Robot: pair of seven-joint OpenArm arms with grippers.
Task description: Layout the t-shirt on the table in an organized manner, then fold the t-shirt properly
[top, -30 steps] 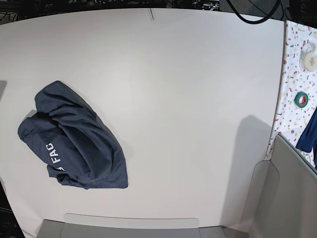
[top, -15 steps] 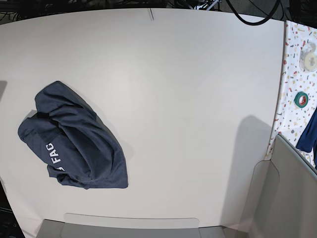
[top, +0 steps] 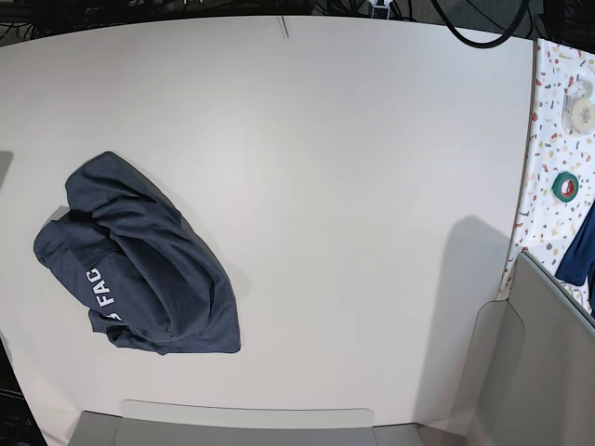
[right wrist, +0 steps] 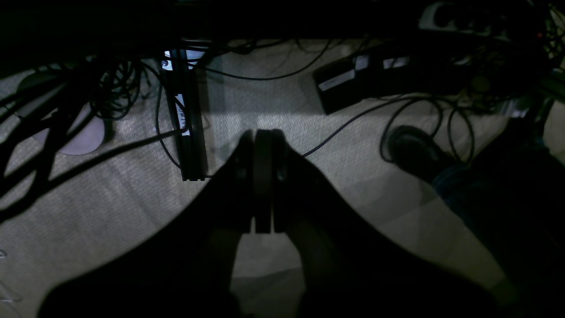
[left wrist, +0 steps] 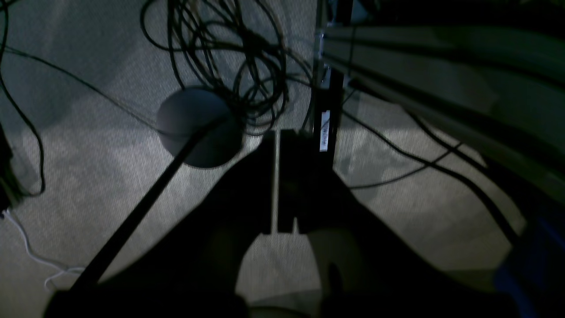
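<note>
The t-shirt [top: 139, 265], dark navy with white letters along its left side, lies bunched in a heap on the left part of the white table [top: 353, 186]. Neither arm shows in the base view. In the left wrist view my left gripper [left wrist: 279, 137] hangs over a dim carpeted floor with its fingers pressed together, only a thin slit between them. The right wrist view has my right gripper [right wrist: 262, 134] over the same floor, shut with nothing in it. Both are well away from the shirt.
A narrow speckled surface [top: 548, 200] at the right holds a tape dispenser [top: 581, 104], a green tape roll [top: 565, 187] and a blue cloth scrap [top: 581, 246]. Grey panels [top: 535, 372] stand at the front right. Cables [left wrist: 220, 57] and black boxes [right wrist: 190, 128] lie on the floor.
</note>
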